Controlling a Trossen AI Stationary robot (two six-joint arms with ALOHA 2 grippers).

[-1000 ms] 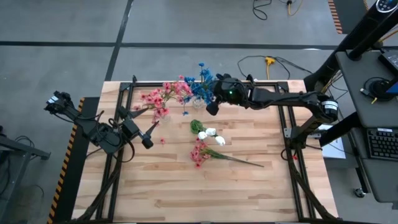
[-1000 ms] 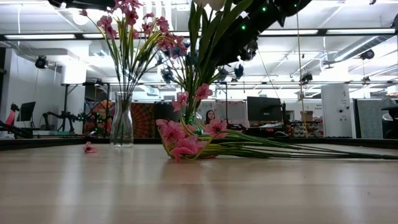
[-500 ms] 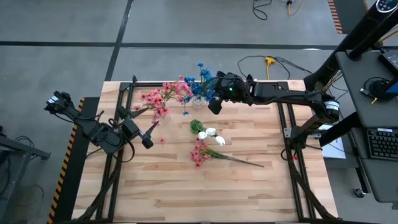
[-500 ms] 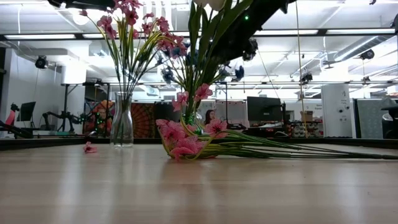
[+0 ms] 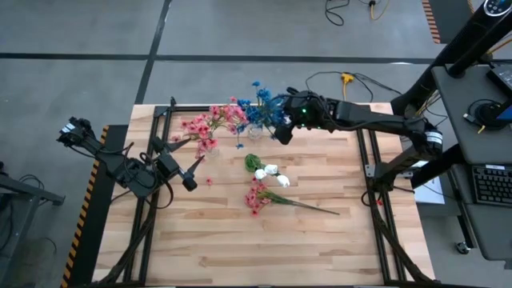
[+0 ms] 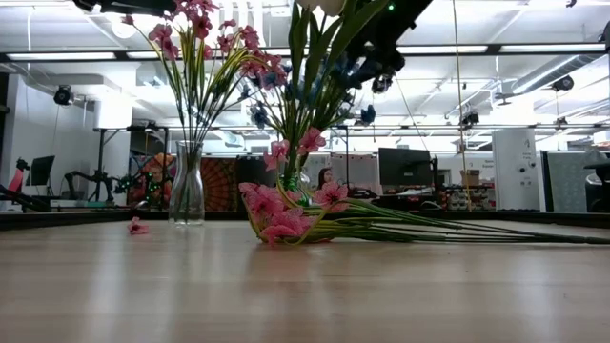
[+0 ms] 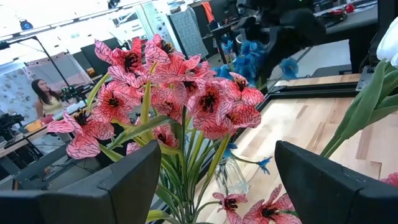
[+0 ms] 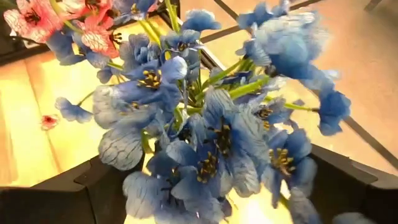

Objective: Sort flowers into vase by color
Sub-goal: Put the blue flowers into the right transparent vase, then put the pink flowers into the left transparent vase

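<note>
Blue flowers (image 5: 260,106) stand in a glass vase (image 7: 231,175) at the table's far middle. My right gripper (image 5: 281,134) hovers open just to their right. In the right wrist view the blue blossoms (image 8: 211,137) fill the space ahead of its spread fingers. Pink flowers (image 5: 210,123) stand in a second glass vase (image 6: 187,186) to the left. White flowers stand upright and a pink sprig (image 5: 258,197) lies flat on the table's middle. My left gripper (image 5: 190,178) waits open at the left, pointing level at the pink flowers (image 7: 180,99).
A loose pink petal (image 5: 210,182) lies on the wood. A black metal frame (image 5: 164,120) runs along the table's left, far and right sides. Bare wood spreads across the near half (image 5: 264,248).
My right gripper has risen and drawn back toward the table's right edge, tipping less steeply downward. The blue flowers have stayed standing in their vase.
</note>
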